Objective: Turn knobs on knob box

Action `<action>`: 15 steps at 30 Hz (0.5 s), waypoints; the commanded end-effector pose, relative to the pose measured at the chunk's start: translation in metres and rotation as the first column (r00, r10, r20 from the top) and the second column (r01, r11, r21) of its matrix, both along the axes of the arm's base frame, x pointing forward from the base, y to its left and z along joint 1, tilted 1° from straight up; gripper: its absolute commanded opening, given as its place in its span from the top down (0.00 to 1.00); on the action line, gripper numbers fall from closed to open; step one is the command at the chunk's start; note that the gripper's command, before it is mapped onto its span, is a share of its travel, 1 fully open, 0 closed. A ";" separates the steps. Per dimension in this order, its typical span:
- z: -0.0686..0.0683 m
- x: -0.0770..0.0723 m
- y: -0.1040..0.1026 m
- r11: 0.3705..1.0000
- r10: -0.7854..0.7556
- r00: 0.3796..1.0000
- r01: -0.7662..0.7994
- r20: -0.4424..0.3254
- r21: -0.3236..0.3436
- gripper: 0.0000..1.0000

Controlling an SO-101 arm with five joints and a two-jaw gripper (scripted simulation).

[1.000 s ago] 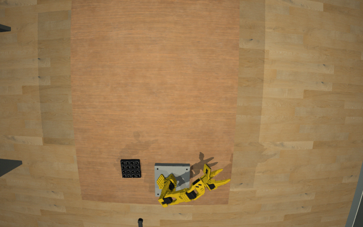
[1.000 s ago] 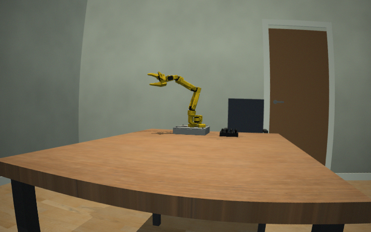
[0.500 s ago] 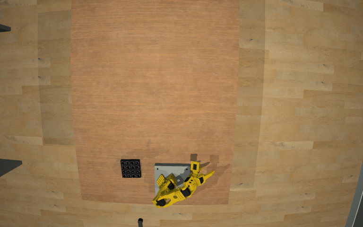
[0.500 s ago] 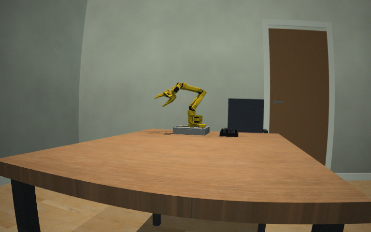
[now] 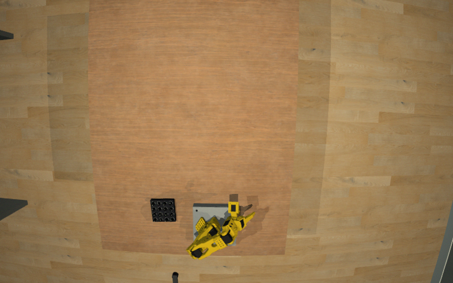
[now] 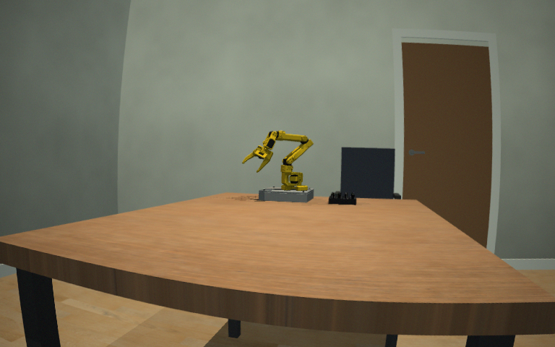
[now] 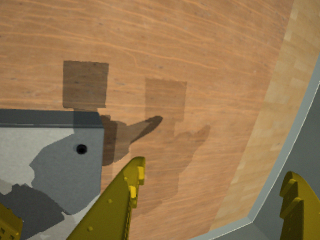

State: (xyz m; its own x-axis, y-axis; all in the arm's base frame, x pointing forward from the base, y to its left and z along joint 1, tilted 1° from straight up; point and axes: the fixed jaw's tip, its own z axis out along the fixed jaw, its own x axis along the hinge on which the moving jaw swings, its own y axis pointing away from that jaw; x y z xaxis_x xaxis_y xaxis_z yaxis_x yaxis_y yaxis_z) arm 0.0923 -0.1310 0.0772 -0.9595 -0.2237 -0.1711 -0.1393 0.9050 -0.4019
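The knob box (image 5: pixel 163 210) is a small black square box with rows of knobs, lying on the wooden table to the left of my grey base plate (image 5: pixel 207 216). In the exterior view the knob box (image 6: pixel 342 199) sits to the right of the base (image 6: pixel 285 194). The single knobs and their marks are too small to read. My gripper (image 5: pixel 245 214) hangs in the air over the table on the side of the base away from the box, far from it. In the side view my gripper (image 6: pixel 251 165) points downward, and its fingers stand partly apart with nothing between them. The wrist view shows my two fingers above bare table wood and the base corner (image 7: pixel 47 160); the box is out of that view.
The table's edge runs close to the gripper, as the wrist view shows. A dark chair back (image 6: pixel 367 171) stands behind the table near the box, with a brown door (image 6: pixel 446 134) in the wall beyond.
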 end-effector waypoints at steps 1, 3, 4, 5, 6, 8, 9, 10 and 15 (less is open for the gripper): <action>-0.003 -0.002 0.003 1.000 0.000 1.000 0.000 -0.007 0.013 0.60; -0.003 -0.002 0.003 1.000 0.000 1.000 0.000 -0.007 0.013 0.60; -0.003 -0.002 0.003 1.000 0.000 1.000 0.000 -0.007 0.013 0.60; -0.003 -0.002 0.004 1.000 0.000 1.000 0.000 -0.007 0.013 0.60; -0.003 -0.002 0.004 1.000 0.001 1.000 -0.001 -0.007 0.013 0.60; -0.003 -0.001 0.004 1.000 0.004 1.000 -0.004 -0.006 0.014 0.60; -0.003 -0.001 0.004 1.000 0.006 1.000 -0.006 -0.005 0.014 0.60; -0.003 0.000 0.005 1.000 0.008 1.000 -0.008 -0.005 0.014 0.60; -0.003 0.005 0.009 0.999 0.032 0.999 -0.032 0.002 0.019 0.60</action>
State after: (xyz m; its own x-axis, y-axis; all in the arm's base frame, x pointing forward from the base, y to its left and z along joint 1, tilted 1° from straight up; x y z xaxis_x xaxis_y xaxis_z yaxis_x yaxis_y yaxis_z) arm 0.0955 -0.1282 0.0780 -0.9546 -0.2398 -0.1766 -0.1519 0.9022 -0.4036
